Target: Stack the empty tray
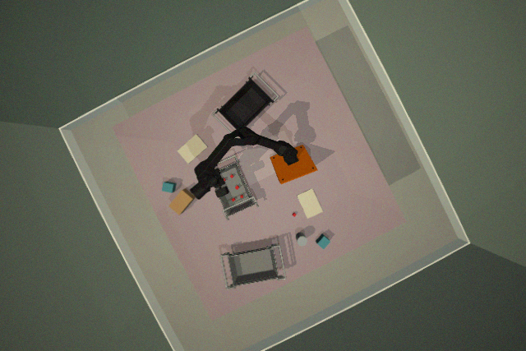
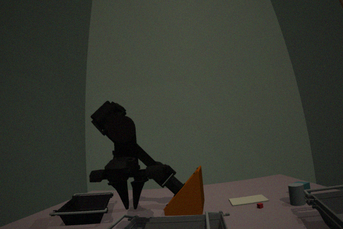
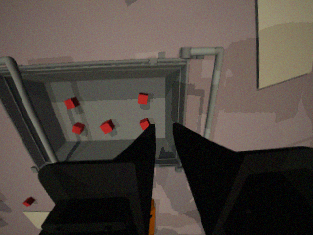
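1. One grey loaded tray is standing on the pink counter, with five red blocks showing spread over its floor.
2. Its inward bar is crossing the top near one end; its outward bar is sticking out past the other end.
3. The end effector is pointing down by the loaded tray, its fingers standing slightly open and gripping nothing. Whether they are touching the tray, one cannot tell.
4. The black arm is reaching over from its orange base.
5. The grey empty tray is standing apart from the loaded one, both its bars lying outward.
6. A black tray is standing on the opposite side of the loaded tray.
7. Farther out, a tan box is sitting near one teal block; a grey cylinder is standing upright near another teal block.
8. A loose red block is lying near a pale plate; a second pale plate is lying flat beyond the outward bar.
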